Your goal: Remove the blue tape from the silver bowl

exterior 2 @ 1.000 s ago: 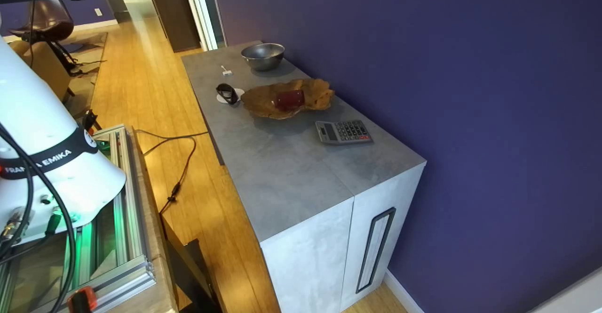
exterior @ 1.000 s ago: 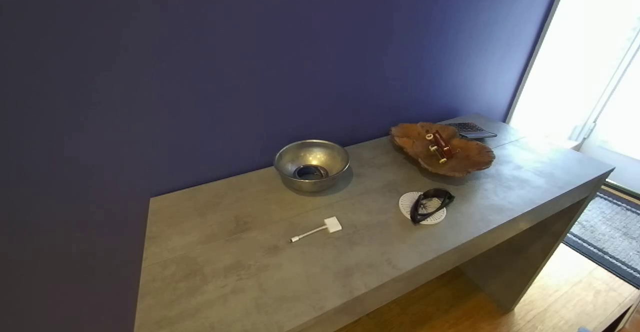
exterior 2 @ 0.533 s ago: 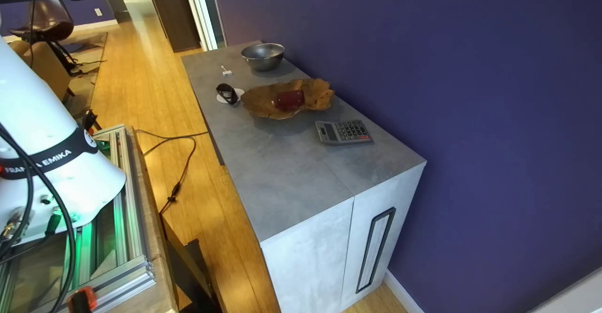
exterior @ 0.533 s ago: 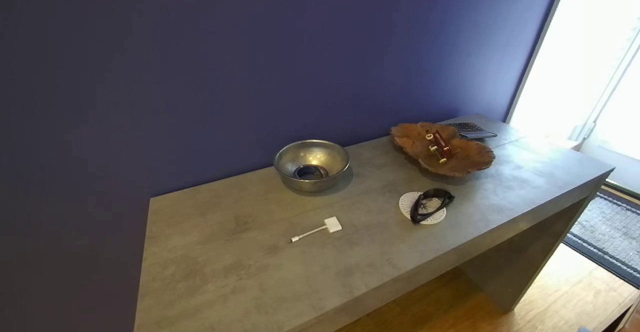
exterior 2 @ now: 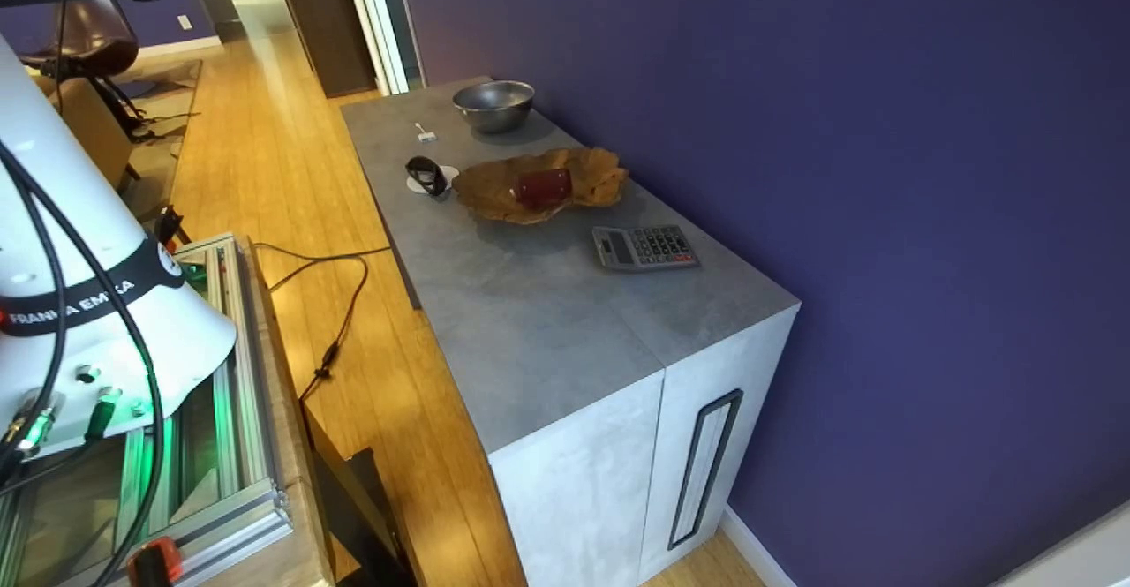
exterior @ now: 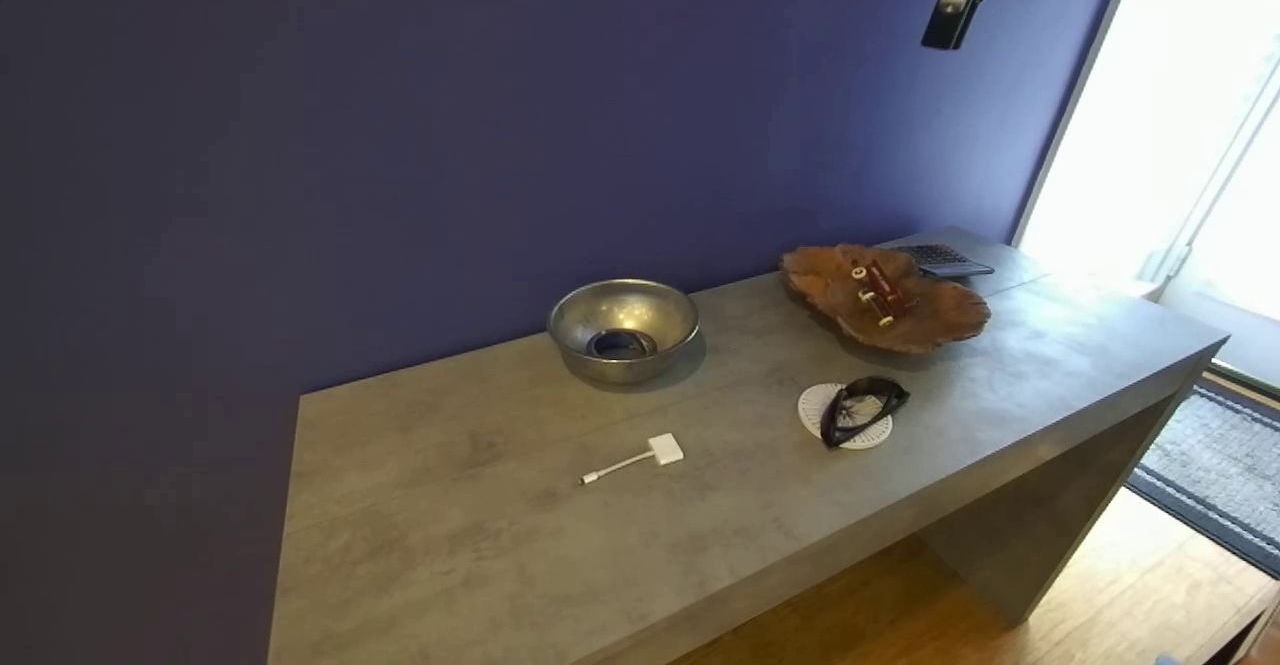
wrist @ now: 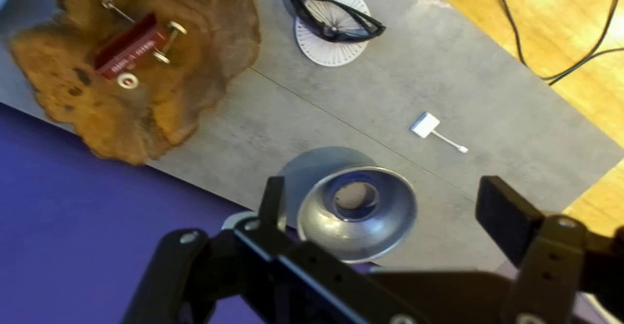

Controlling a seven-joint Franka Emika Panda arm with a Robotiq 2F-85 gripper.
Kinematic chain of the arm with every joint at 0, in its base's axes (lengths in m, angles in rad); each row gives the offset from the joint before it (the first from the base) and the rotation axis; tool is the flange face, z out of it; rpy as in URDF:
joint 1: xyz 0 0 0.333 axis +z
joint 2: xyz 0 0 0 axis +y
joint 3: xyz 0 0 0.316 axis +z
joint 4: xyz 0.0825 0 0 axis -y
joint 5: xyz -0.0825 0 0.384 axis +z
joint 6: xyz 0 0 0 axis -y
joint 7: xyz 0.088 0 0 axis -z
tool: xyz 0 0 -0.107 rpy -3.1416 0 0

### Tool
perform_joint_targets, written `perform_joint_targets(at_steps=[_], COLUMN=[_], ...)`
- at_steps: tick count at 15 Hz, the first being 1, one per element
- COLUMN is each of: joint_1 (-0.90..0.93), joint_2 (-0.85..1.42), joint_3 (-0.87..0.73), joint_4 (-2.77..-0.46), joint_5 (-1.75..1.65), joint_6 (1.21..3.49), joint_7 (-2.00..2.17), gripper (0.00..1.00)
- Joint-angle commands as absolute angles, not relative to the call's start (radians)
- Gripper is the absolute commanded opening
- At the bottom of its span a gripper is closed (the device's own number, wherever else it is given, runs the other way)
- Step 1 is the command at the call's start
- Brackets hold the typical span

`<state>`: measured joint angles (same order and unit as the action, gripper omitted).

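Note:
The silver bowl (exterior: 655,313) stands upright on the grey table by the wall; it also shows in an exterior view (exterior 2: 494,112) and in the wrist view (wrist: 336,231). The blue tape, a dark bluish ring (exterior: 620,334), lies flat on the bowl's bottom; the wrist view shows the tape (wrist: 355,214) too. In an exterior view the bowl's wall hides it. My gripper (wrist: 382,187) is open and empty, its fingers wide apart. The bowl appears between the fingers in the wrist view, well beyond them. In an exterior view the gripper (exterior: 945,37) hangs high at the upper right, far from the bowl.
A white adapter (exterior: 665,449) lies in front of the bowl. Black glasses (exterior: 862,413) rest on a white round coaster (exterior: 812,407). A brown wooden tray (exterior: 935,320) holds a red toy (exterior: 882,290). A calculator (exterior 2: 649,247) lies beyond it. The purple wall (exterior: 450,145) stands close behind the bowl.
My gripper has come down and to the left in an exterior view, where only its tips showed at the top edge. The arm and cables have shifted slightly. Bowl and tape have not moved.

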<state>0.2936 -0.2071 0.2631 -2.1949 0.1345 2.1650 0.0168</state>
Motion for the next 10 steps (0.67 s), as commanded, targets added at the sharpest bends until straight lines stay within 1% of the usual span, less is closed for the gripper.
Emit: perform_joint_targets(at_steps=[1,3,5,6,8,10], joint_1=[0.316,0.332,0.37,0.362,0.384,0.389], joint_2=[0.006,0.125,0.252,0.116,0.213,0.255], joint_3=[0.361,0.385,0.378,0.364,0.357,0.352], joint_4=[-2.049,-1.98,-1.88,-2.006,-1.936,-1.898], joint_5=[-0.006,-0.133,-0.162,-0.116,-0.126,-0.128], joint_6=[2.284,2.334,2.313,2.326,2.326,2.326], joint_7=[0.133,0.26,0.28,0.245,0.249,0.247], gripper=[1.0,1.0,1.0,1.0,1.0,1.0])
